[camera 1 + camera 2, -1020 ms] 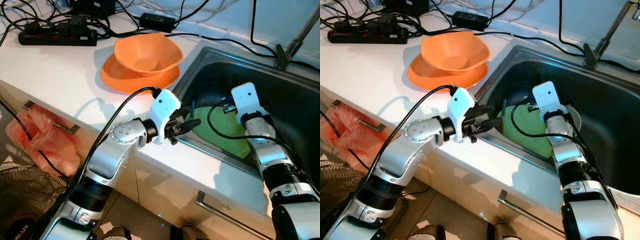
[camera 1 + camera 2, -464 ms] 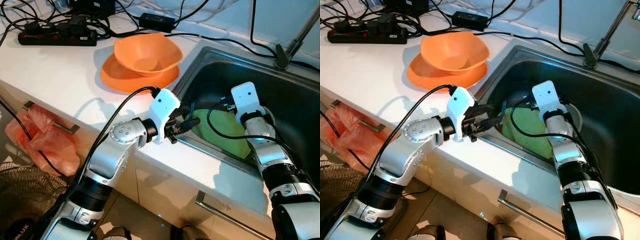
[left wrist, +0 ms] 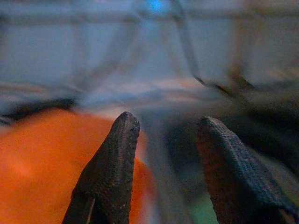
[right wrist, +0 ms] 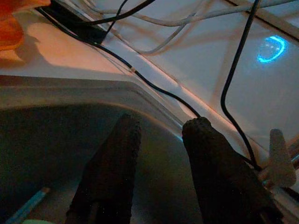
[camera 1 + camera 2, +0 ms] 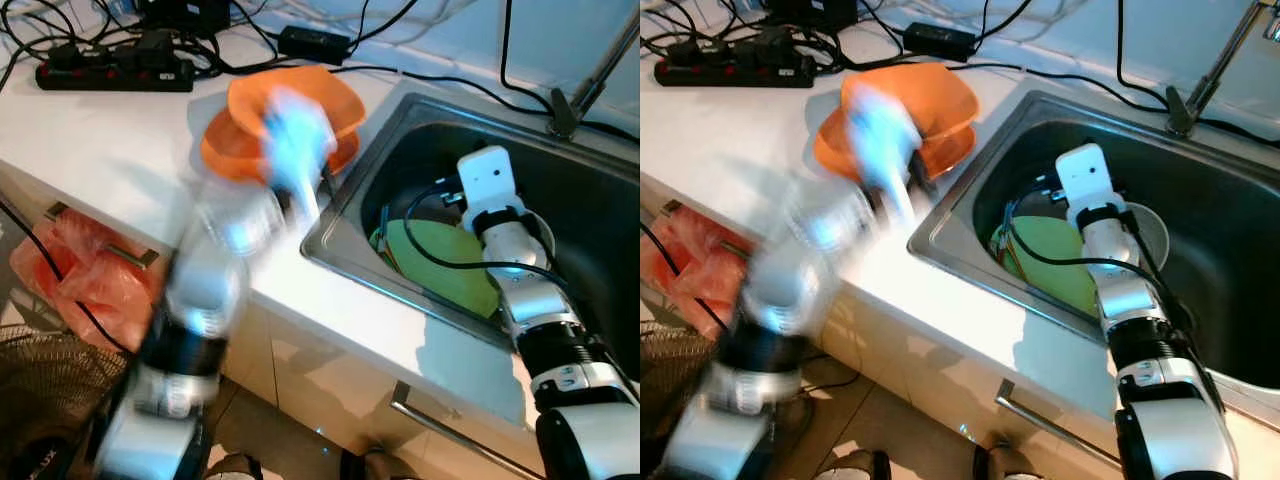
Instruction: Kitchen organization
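Observation:
A green plate [image 5: 447, 267] lies in the steel sink [image 5: 590, 215], with thin blue-handled utensils [image 5: 383, 224] at its left edge. My right gripper [image 5: 443, 196] hovers just above the plate's far side, open, with nothing between its fingers [image 4: 112, 168]. An orange bowl [image 5: 335, 95] sits on an orange plate [image 5: 222, 155] on the white counter left of the sink. My left arm is a blur in front of them. The left gripper [image 3: 166, 123] is open and empty, with orange showing behind one finger.
A black power strip [image 5: 115, 72] and tangled cables lie at the back of the counter. The faucet [image 5: 578, 98] stands behind the sink. A pale bowl [image 5: 1147, 228] sits in the sink behind my right arm. Below the counter are a red plastic bag [image 5: 85, 275] and drawer handles [image 5: 450, 428].
My left arm has swung up from the sink's front edge toward the orange bowl, and is blurred. The green plate still lies in the sink. The right gripper rose slightly.

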Robot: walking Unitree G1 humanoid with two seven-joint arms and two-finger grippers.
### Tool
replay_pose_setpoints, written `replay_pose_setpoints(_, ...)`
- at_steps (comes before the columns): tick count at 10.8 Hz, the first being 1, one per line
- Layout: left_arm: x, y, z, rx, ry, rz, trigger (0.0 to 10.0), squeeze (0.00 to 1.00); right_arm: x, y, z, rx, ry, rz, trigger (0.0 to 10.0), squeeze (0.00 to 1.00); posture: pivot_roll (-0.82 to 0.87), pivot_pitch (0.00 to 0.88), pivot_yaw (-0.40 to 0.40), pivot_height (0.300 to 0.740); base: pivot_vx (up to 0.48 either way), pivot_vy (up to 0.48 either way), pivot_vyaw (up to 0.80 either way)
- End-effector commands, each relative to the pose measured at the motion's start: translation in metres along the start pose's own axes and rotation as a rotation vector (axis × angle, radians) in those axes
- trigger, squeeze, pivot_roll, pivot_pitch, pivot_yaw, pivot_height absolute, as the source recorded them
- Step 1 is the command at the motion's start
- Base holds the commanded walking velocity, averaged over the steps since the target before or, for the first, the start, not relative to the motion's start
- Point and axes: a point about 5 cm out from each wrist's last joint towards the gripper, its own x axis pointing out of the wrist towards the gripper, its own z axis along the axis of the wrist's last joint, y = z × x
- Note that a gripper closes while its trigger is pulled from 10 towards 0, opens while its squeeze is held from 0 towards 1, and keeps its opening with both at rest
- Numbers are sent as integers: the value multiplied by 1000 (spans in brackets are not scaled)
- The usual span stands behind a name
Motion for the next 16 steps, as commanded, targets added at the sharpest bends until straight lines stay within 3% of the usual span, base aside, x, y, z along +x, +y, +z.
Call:
replay_pose_setpoints(1, 0, 10, 3, 8, -9, 78, 10000, 0, -1, -1, 3, 20, -23, 3, 10000, 0, 53, 129, -47, 740, 0, 0, 0)
replay_pose_setpoints(3, 1, 29, 14, 16, -47, 203, 10000, 0, -1, 1, 4, 28, -36, 16, 10000, 0, 52, 129, -44, 740, 0, 0, 0)
replay_pose_setpoints(5, 0, 57, -4, -64, 48, 388, 10000, 0, -2, 5, 5, 38, -45, 34, 10000, 0, 55, 126, -45, 740, 0, 0, 0)
replay_pose_setpoints(10, 5, 55, -26, -366, 95, 386, 10000, 0, -2, 7, 9, 44, -71, 62, 10000, 0, 47, 113, -45, 740, 0, 0, 0)
replay_pose_setpoints(14, 10, 53, -35, -488, 165, 431, 10000, 0, -2, 9, 9, 43, -75, 70, 10000, 0, 50, 103, -43, 740, 0, 0, 0)
replay_pose_setpoints(16, 11, 54, -27, -472, 152, 444, 10000, 0, -2, 9, 11, 47, -83, 73, 10000, 0, 44, 105, -37, 740, 0, 0, 0)
